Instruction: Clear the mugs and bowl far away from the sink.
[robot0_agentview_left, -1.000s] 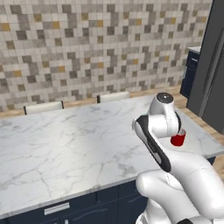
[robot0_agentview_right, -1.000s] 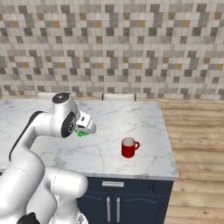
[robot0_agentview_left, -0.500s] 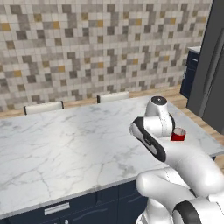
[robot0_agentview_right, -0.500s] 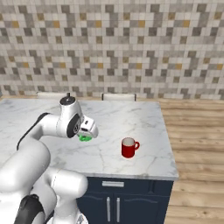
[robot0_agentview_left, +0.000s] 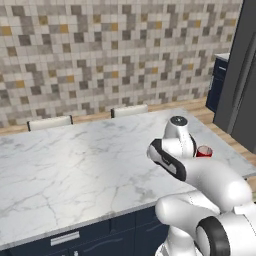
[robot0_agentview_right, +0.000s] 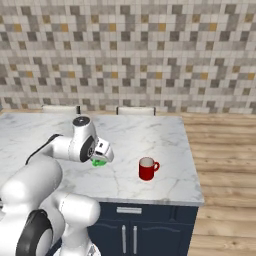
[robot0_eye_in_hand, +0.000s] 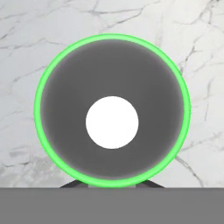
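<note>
The hand (robot0_agentview_right: 101, 156) pinches the green mug (robot0_eye_in_hand: 112, 109) by its rim, looking straight down into it, likely for carrying. The red mug (robot0_agentview_right: 147, 168) stands apart on the marble bench (robot0_agentview_right: 150, 135), seemingly already cleared.

Green mug (robot0_eye_in_hand: 112, 109) upright, seen from above over marble; red mug (robot0_agentview_right: 147, 168) upright, well apart.

Looking straight down into green mug (robot0_eye_in_hand: 112, 70): bright green rim forms full circle, grey inside wall, white round bottom at centre. Mug mouth takes up most of my view. White marble worktop (robot0_eye_in_hand: 26, 35) with thin grey veins above it and to its left and right. My jaws closed on mug's rim at lower edge, dark fingertips (robot0_eye_in_hand: 72, 185) just peeking out beneath it.
</note>
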